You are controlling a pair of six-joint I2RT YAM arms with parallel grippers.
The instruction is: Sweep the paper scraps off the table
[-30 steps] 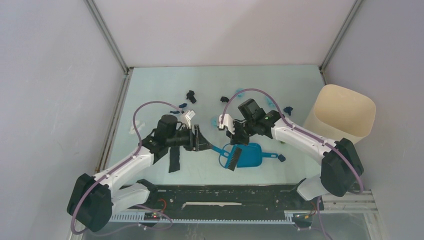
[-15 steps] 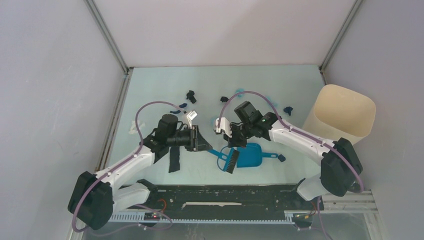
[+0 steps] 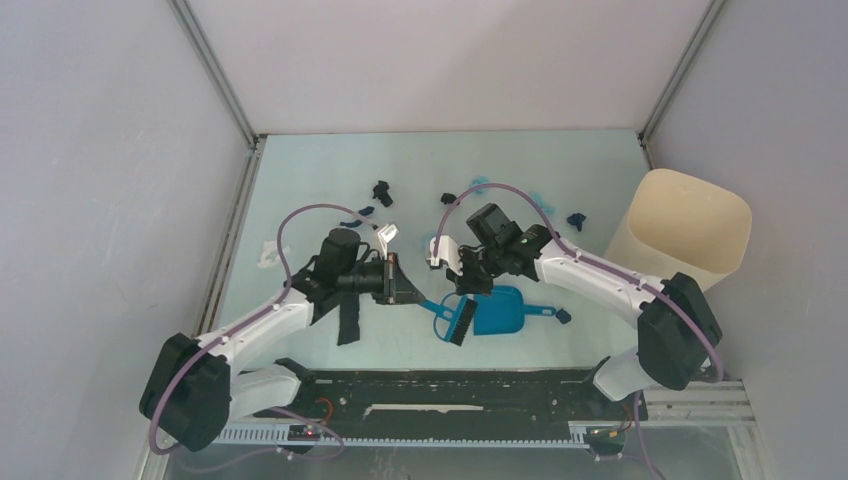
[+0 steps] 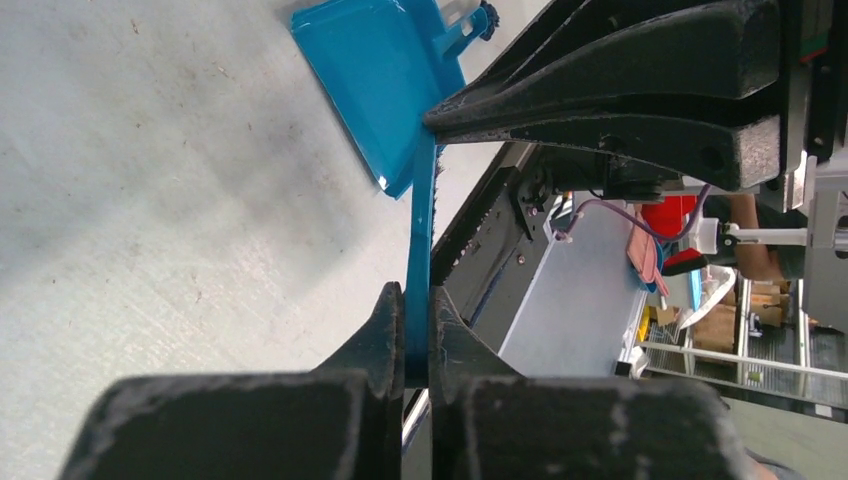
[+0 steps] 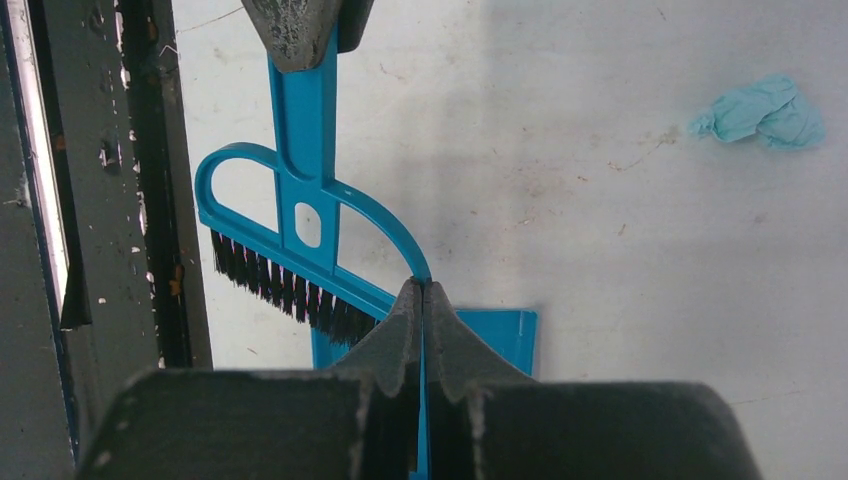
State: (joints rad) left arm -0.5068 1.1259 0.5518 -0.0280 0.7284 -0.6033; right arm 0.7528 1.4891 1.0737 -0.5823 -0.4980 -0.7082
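The blue hand brush (image 3: 455, 322) hangs tilted over the near part of the table (image 3: 320, 170), its bristles beside the blue dustpan (image 3: 500, 310). My left gripper (image 3: 405, 290) is shut on the end of the brush handle (image 4: 420, 230). My right gripper (image 3: 468, 283) is shut on the curved loop of the brush (image 5: 300, 190). The dustpan (image 5: 505, 335) lies flat under the right fingers. Paper scraps lie scattered: black ones (image 3: 381, 191), dark blue ones (image 3: 576, 219), a light blue one (image 5: 760, 110), and a long black strip (image 3: 348, 318) under the left arm.
A tall beige bin (image 3: 680, 235) stands at the right edge of the table. Grey walls and metal frame posts close in the back and sides. The black rail (image 3: 450, 385) with the arm bases runs along the near edge.
My left gripper has closed on the brush handle. The right arm has carried the brush slightly left and nearer, and the dustpan has not moved.
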